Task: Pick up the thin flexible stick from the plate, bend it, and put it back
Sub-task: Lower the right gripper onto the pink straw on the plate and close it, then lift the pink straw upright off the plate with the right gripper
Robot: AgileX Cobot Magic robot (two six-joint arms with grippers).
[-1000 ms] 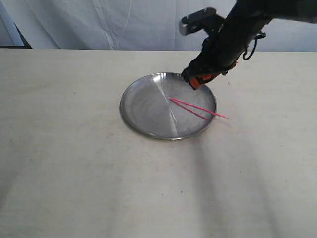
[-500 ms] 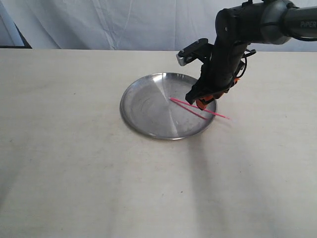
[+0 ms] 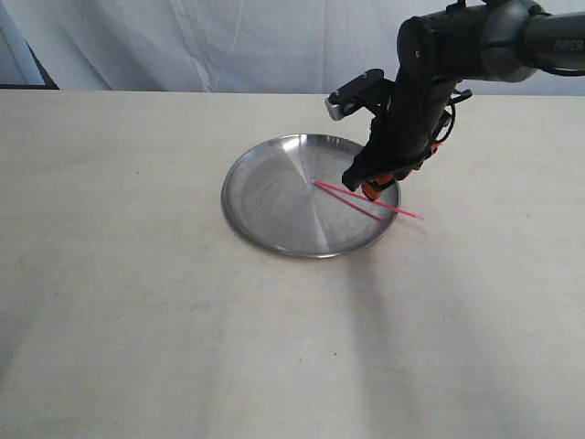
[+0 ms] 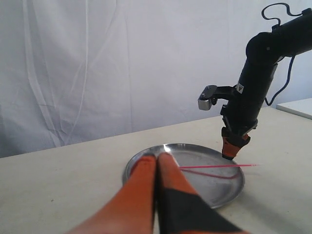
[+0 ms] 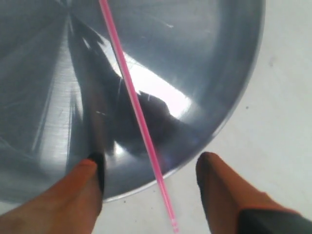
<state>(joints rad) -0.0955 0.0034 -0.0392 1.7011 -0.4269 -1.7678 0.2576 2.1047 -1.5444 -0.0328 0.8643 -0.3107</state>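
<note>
A thin pink stick (image 3: 366, 198) lies across the right part of the round silver plate (image 3: 265, 197), its outer end overhanging the rim onto the table. My right gripper (image 3: 373, 187) hovers just above the stick near the plate's right rim, open, one orange finger on each side of the stick (image 5: 141, 122) without touching it. In the left wrist view my left gripper (image 4: 156, 159) is shut and empty, well short of the plate (image 4: 214, 183), with the stick (image 4: 214, 166) beyond it. The left gripper is out of the exterior view.
The plate sits on a pale beige table (image 3: 137, 320). A white curtain (image 3: 183, 46) hangs behind the table's far edge. The black right arm (image 3: 439, 64) reaches in from the upper right, over the plate's far right side.
The right gripper dropped from above the plate's far rim down and toward the stick near the right rim, then stayed almost still. The stick and plate have not moved.
</note>
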